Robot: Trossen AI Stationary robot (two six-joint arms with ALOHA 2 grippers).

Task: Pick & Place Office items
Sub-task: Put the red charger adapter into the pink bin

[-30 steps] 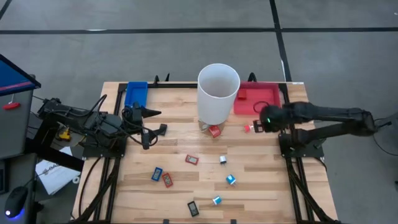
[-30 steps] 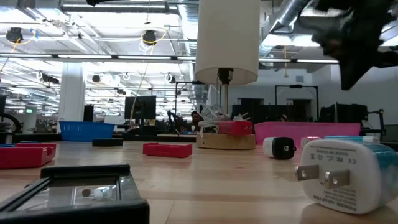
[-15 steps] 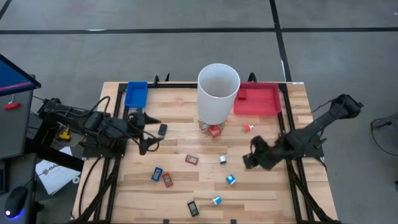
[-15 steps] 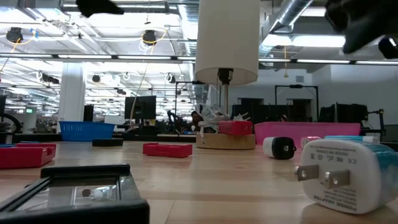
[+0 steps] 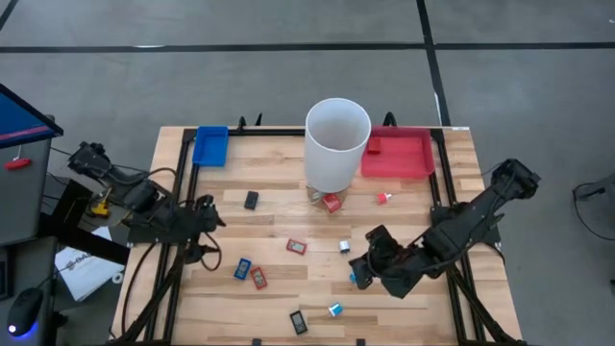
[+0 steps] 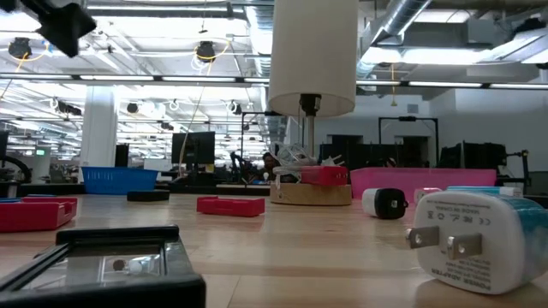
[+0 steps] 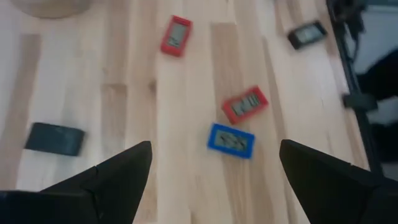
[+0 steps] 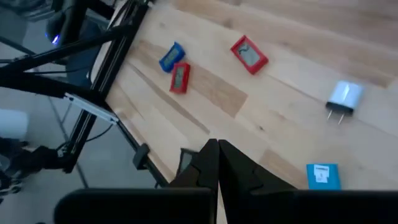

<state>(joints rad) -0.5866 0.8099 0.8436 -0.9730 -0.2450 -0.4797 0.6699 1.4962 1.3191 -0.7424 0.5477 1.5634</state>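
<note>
Small office items lie scattered on the wooden table (image 5: 288,216): a black rectangle (image 5: 251,200), a red one (image 5: 296,246), a blue one (image 5: 243,268) beside another red one (image 5: 259,278), a black one (image 5: 299,322), and blue-white bits (image 5: 335,309). My left gripper (image 5: 200,229) is open and hovers at the table's left; its wrist view shows the blue rectangle (image 7: 231,140) between its spread fingers, farther off. My right gripper (image 5: 365,269) is shut and hovers by a blue-white cube (image 5: 356,277), seen off to one side as the cube (image 8: 321,174) in its wrist view.
A tall white cylinder (image 5: 337,144) stands at the far middle, with a red cube (image 5: 332,203) at its foot. A blue tray (image 5: 210,146) and a red tray (image 5: 397,154) sit at the far edge. A white plug (image 8: 344,96) lies near the right gripper.
My right arm has swung from beside the red tray toward the near edge and the left, rising over the middle of the table by the blue-white cube. My left gripper has drawn back from the black rectangle toward the near left; the rectangle has stayed where it was.
</note>
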